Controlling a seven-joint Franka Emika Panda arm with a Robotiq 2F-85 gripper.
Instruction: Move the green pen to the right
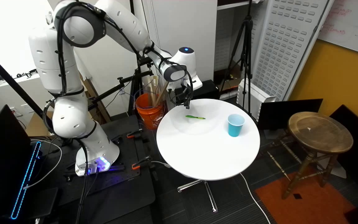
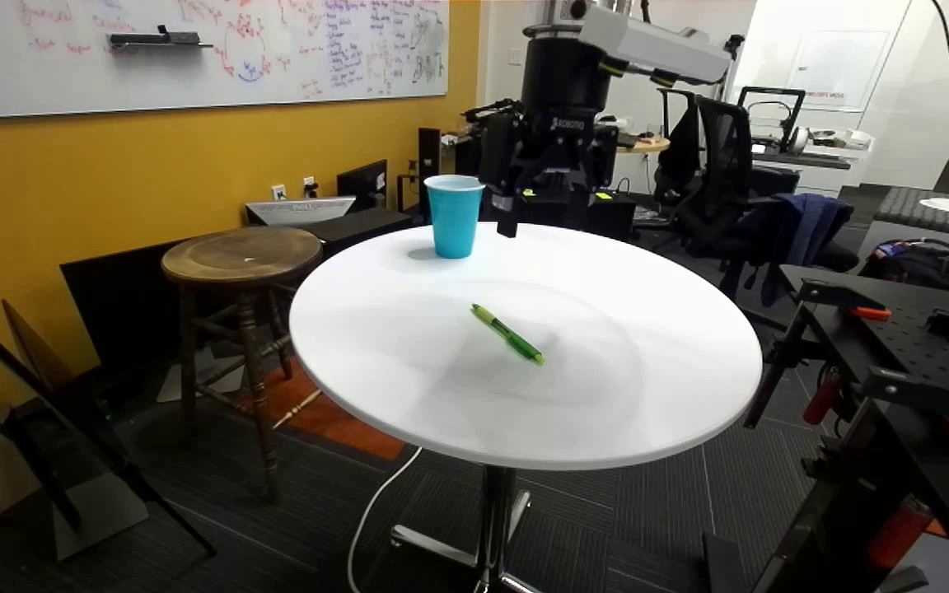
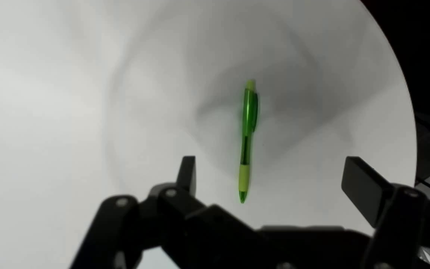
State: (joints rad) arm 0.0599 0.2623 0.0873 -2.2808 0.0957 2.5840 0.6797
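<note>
The green pen lies flat on the round white table in both exterior views. In the wrist view the pen points up and down the picture, with its clip end at the top and its tip at the bottom. My gripper is open, with its black fingers wide apart and holding nothing. The pen's lower part shows between the fingers, closer to the left one. In both exterior views the gripper hangs above the table, apart from the pen; its fingers point down.
A light blue cup stands upright on the white table, also seen in an exterior view. A wooden stool, an orange bucket and a black tripod stand around the table. The table's round edge shows in the wrist view.
</note>
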